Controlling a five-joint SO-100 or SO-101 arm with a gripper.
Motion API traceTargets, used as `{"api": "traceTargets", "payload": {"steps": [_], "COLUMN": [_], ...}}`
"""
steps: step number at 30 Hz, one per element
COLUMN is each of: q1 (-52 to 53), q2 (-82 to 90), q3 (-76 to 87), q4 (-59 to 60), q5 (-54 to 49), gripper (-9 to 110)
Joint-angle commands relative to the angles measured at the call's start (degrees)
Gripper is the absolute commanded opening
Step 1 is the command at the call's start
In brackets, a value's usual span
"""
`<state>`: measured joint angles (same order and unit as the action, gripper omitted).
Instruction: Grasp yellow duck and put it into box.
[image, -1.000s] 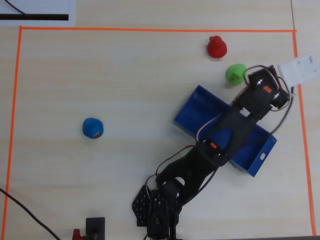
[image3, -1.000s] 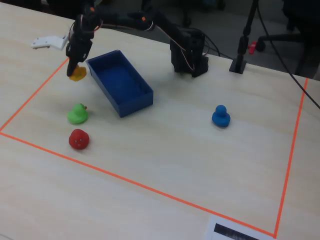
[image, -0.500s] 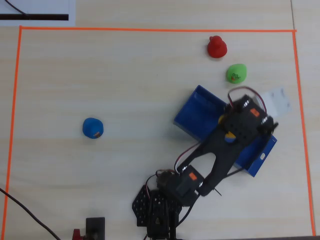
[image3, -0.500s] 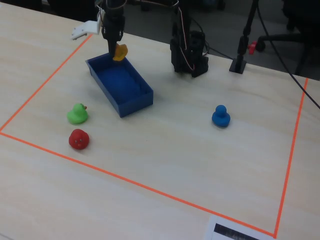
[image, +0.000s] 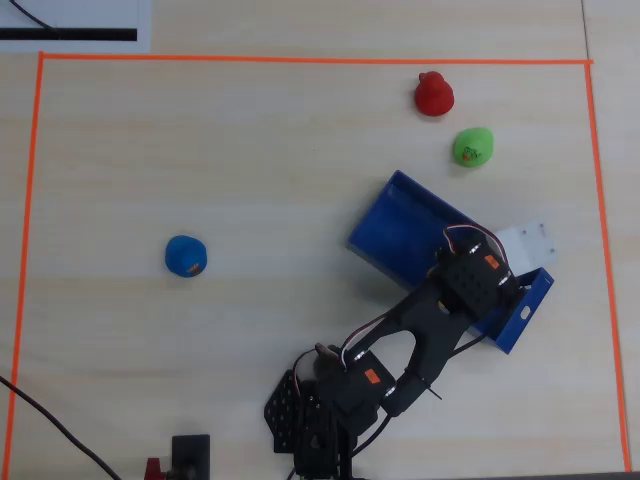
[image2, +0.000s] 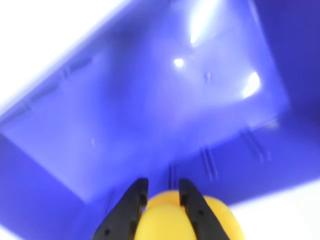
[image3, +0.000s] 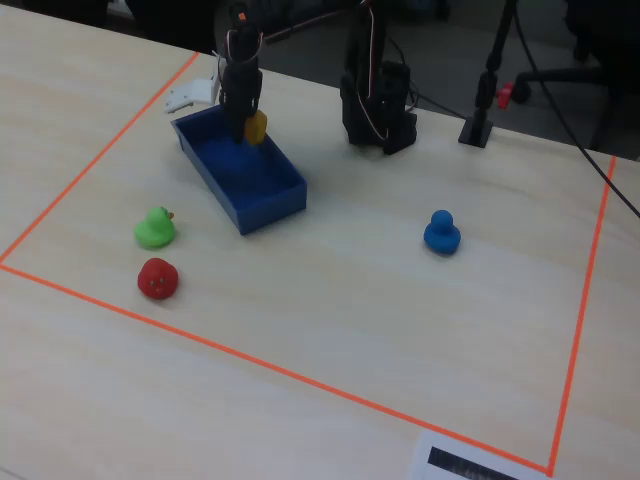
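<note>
The yellow duck (image2: 172, 220) is held between my gripper's (image2: 161, 192) two black fingers, just above the inside of the blue box (image2: 150, 110). In the fixed view the duck (image3: 256, 126) hangs over the far end of the box (image3: 262, 205), with my gripper (image3: 243, 128) pointing down. In the overhead view the arm hides the duck, and the box (image: 395, 225) lies slanted at the right of the table.
A green duck (image3: 154, 229) and a red duck (image3: 158, 279) sit left of the box in the fixed view. A blue duck (image3: 441, 232) sits to the right. Orange tape (image3: 300, 375) frames the work area. The arm's base (image3: 380, 105) stands behind.
</note>
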<state>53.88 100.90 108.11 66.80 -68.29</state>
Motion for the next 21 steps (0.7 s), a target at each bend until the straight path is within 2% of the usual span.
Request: {"api": "traceTargets", "payload": {"steps": [1, 8, 11, 15, 17, 20, 21], "q1": [1.1, 1.8, 1.9, 1.6, 0.2, -5.3, -8.3], "q2": [-0.2, -1.1, -0.8, 1.0, 3.3, 9.6, 12.2], "q3": [-2.3, -2.4, -2.1, -4.7, -10.9, -20.2, -21.7], "q4": [-5.3, -9.4, -10.5, -10.4, -7.4, -4.7, -3.6], "q5": [-0.7, -0.5, -0.9, -1.5, 0.5, 7.2, 8.1], "gripper": [9, 20, 32, 31, 22, 0, 0]}}
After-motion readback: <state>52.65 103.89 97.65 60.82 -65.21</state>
